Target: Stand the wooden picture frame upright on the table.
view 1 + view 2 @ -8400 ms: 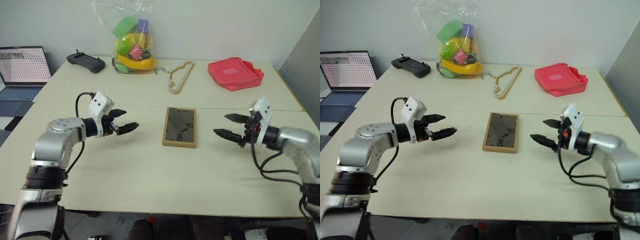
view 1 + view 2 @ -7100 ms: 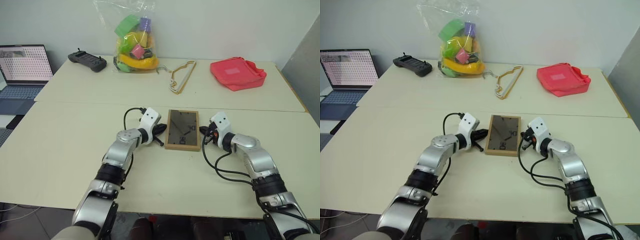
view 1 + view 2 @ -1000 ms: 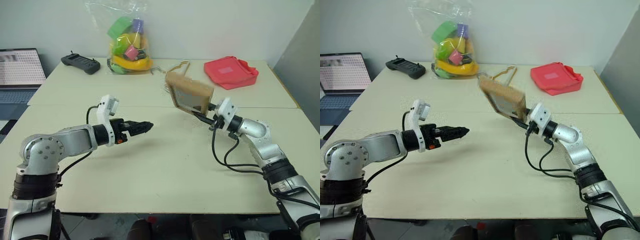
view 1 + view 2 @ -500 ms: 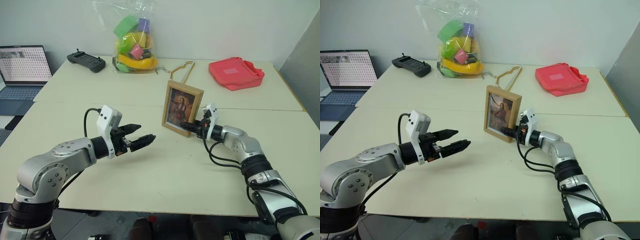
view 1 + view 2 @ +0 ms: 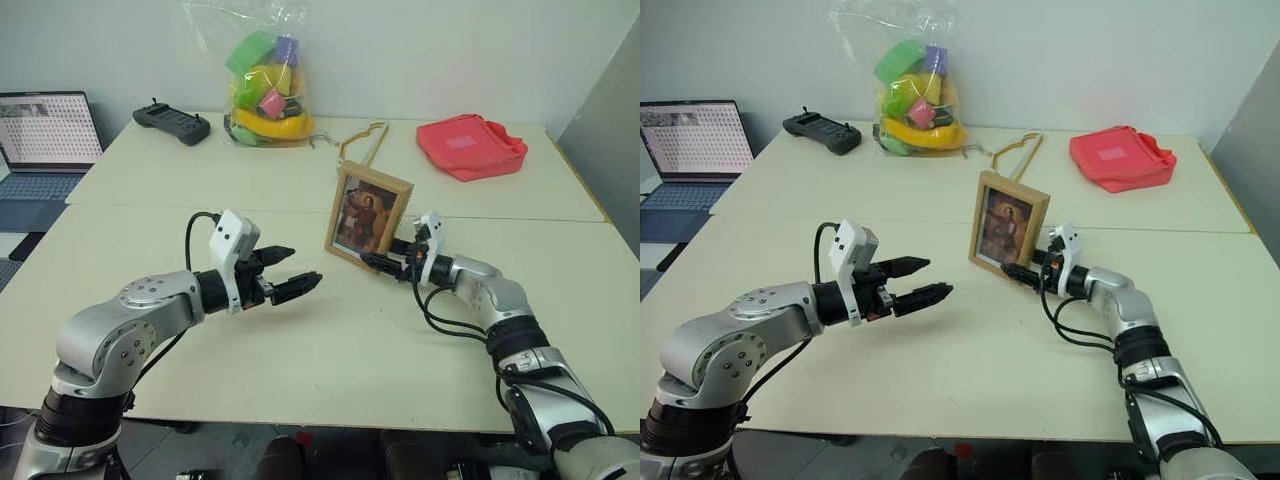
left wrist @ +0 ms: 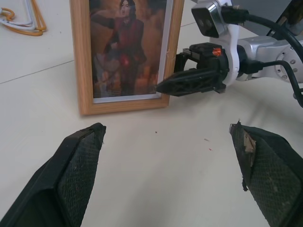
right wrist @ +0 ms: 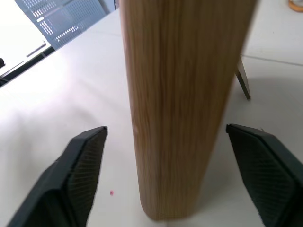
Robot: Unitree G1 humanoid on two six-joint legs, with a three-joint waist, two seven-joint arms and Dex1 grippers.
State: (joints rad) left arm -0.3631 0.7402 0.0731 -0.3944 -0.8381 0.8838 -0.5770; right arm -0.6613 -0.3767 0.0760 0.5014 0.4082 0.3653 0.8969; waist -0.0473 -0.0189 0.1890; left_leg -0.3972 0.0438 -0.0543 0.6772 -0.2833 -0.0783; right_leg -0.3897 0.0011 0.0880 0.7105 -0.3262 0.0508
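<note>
The wooden picture frame stands upright on the table just in front of the seam, its picture of figures facing me. My right gripper is open at the frame's lower right edge. In the right wrist view that light-wood edge rises between the two fingers, with a gap on each side. My left gripper hovers open and empty to the left of the frame, pointing toward it. The left wrist view shows the frame and the right gripper beyond my left fingertips.
On the far half of the table lie a clear bag of coloured toys, a tan hanger, a red pouch and a black controller. A laptop sits off the table's left side.
Earlier the right gripper held the frame tilted in the air. It has come down, the frame now stands on the table, and the right fingers have opened off it.
</note>
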